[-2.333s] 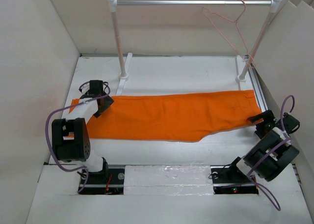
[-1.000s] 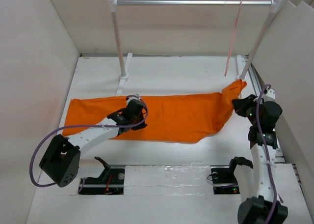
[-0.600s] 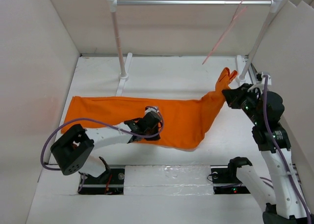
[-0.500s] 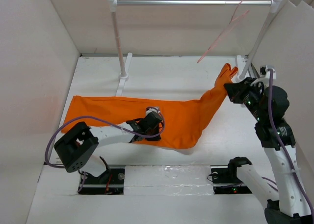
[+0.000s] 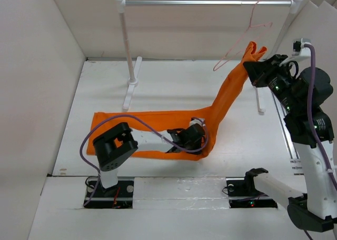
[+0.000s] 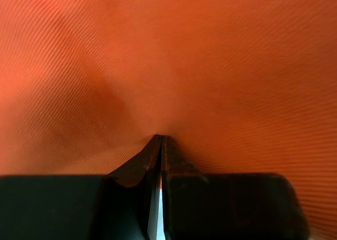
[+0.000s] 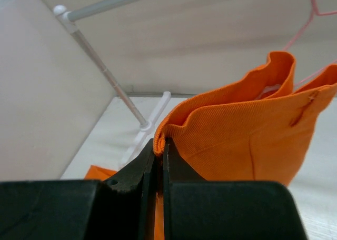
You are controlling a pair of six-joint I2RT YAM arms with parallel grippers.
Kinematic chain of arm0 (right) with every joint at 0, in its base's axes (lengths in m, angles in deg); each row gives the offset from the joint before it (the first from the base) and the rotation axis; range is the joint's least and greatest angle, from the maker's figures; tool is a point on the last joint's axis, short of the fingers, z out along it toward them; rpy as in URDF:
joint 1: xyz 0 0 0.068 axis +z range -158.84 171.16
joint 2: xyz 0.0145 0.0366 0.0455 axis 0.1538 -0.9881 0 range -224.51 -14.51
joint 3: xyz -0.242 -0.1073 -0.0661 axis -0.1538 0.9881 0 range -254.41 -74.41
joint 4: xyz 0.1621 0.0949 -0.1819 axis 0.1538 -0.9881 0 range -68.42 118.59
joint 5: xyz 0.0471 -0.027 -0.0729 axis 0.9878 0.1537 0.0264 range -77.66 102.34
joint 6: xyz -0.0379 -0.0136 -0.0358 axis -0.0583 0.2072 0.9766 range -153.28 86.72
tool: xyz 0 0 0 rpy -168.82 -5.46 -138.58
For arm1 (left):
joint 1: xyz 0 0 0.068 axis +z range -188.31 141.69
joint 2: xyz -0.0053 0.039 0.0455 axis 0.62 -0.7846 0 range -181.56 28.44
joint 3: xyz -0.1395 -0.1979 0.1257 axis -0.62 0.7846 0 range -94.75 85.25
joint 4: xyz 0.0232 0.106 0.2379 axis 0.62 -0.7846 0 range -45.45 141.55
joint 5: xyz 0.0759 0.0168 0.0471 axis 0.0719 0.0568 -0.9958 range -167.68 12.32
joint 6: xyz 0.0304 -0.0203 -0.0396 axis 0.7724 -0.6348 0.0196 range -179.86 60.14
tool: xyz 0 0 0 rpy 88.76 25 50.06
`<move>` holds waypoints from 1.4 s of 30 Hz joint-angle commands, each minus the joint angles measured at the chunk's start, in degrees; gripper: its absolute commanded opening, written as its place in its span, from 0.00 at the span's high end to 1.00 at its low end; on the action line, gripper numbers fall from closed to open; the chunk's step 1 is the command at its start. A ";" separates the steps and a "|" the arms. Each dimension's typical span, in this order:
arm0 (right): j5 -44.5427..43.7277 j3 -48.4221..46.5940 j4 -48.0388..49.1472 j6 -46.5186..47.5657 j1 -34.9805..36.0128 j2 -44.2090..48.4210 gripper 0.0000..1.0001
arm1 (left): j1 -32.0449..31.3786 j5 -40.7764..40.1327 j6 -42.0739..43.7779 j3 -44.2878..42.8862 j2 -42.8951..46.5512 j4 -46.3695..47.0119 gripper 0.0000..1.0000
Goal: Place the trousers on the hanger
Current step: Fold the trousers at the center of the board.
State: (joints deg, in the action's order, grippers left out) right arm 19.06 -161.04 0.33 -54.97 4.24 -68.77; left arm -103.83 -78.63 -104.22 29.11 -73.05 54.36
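At the near side, the left gripper was closed tight, its tips pressed into the trousers, which lay flat across the table. From there the cloth climbed to the far right, where the right gripper was clamped on its top edge, held in the air. Just left of that edge, the hanger hung tilted from the rail.

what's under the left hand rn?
Orange trousers cloth fills the view; the left hand is shut with cloth puckered at its tips. The table below is covered, not visible.
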 commanded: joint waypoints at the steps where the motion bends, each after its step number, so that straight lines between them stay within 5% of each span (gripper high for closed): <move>1: 2.68 -4.78 6.88 0.95 4.82 -1.02 1.00 | -2.59 1.48 0.76 -7.92 -1.95 -2.71 1.00; 5: -0.47 -4.95 8.56 1.74 14.39 -5.32 1.00 | -2.08 -6.40 0.33 -6.10 7.75 -7.54 0.98; 9: -2.41 -6.61 12.86 2.44 21.27 -11.29 1.00 | 2.49 -16.60 -0.37 1.28 25.34 -16.14 0.65; 11: -3.03 -8.02 14.70 2.71 23.30 -15.60 1.00 | 5.73 -24.75 -1.95 2.61 37.16 -24.58 0.60; 12: -2.42 -9.51 16.19 3.40 25.92 -18.75 1.00 | 14.10 -29.76 -3.53 2.61 44.90 -30.61 0.51; 13: -2.41 -10.48 16.73 3.41 25.94 -20.60 1.00 | 14.19 -29.81 -3.54 1.92 44.98 -33.28 0.51; 18: 1.54 -18.91 20.07 3.50 34.44 -34.04 1.00 | 29.81 -42.18 -0.65 -12.62 60.79 -39.45 0.47; 24: 6.81 -31.14 26.39 1.30 48.34 -55.87 1.00 | 29.83 -56.44 -3.98 -30.70 60.10 -51.85 0.46; 25: 7.60 -31.84 27.10 0.17 49.75 -58.48 0.95 | 29.83 -57.92 -3.98 -31.39 61.31 -52.46 0.45; 26: 8.39 -33.50 27.19 -0.36 50.89 -63.81 0.60 | 29.83 -58.54 -4.59 -32.18 61.94 -53.42 0.43; 28: 14.77 -35.01 25.62 -1.50 51.78 -68.15 0.37 | 29.83 -58.73 -8.10 -32.19 63.51 -57.64 0.38; 34: 16.92 -11.23 31.86 -0.47 48.54 -55.98 0.27 | 29.83 -53.48 -15.93 -20.79 66.77 -59.86 0.32; 37: 17.01 3.89 33.25 0.68 44.41 -45.79 0.39 | 29.83 -46.29 -15.58 -9.63 64.95 -53.37 0.31; 41: 13.32 21.03 29.67 4.28 40.01 -32.95 0.96 | 29.83 -35.90 -13.66 6.35 59.32 -39.84 0.30; 42: 12.54 23.93 28.53 5.25 38.44 -30.84 1.00 | 29.83 -33.61 -13.56 8.31 57.39 -34.59 0.30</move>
State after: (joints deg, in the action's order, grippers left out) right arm 33.14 -143.03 26.28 -53.29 43.71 -107.28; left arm -74.19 -120.60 -115.91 31.40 -11.39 7.39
